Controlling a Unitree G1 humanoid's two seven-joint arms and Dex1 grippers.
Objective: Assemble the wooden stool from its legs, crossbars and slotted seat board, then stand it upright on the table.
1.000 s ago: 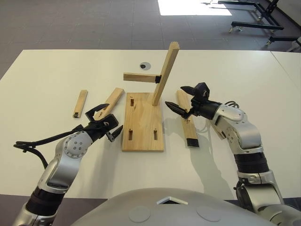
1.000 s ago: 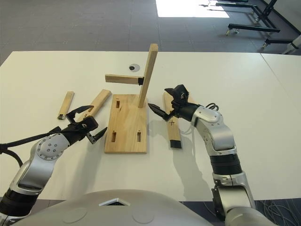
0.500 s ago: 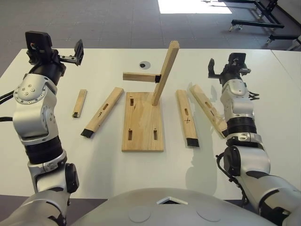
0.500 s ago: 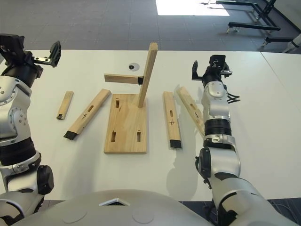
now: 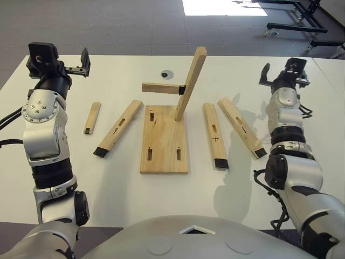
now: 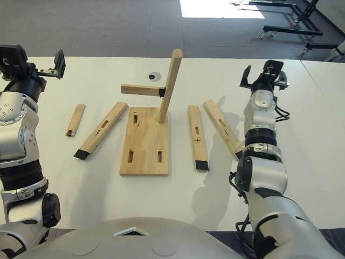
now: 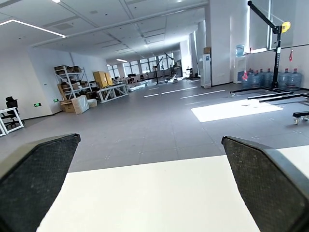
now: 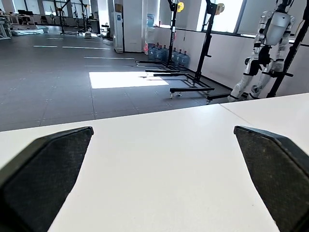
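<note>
**Stool, partly assembled.** The seat board [image 5: 164, 139] lies flat in the middle of the counter [image 5: 108, 183], slots up, presumably so legs can be pressed in from above. One standing leg [image 5: 190, 83] leans in a far slot, and a fitted crossbar [image 5: 161, 88] juts sideways from it. A loose leg [image 5: 117, 128] and a short crossbar [image 5: 92, 117] lie to the left, and a spare pair of legs [image 5: 214, 135] to the right, apparently sorted by arm. The left gripper [image 5: 63, 62] and right gripper [image 5: 279, 75] hang high, fingers wide, holding nothing.
</note>
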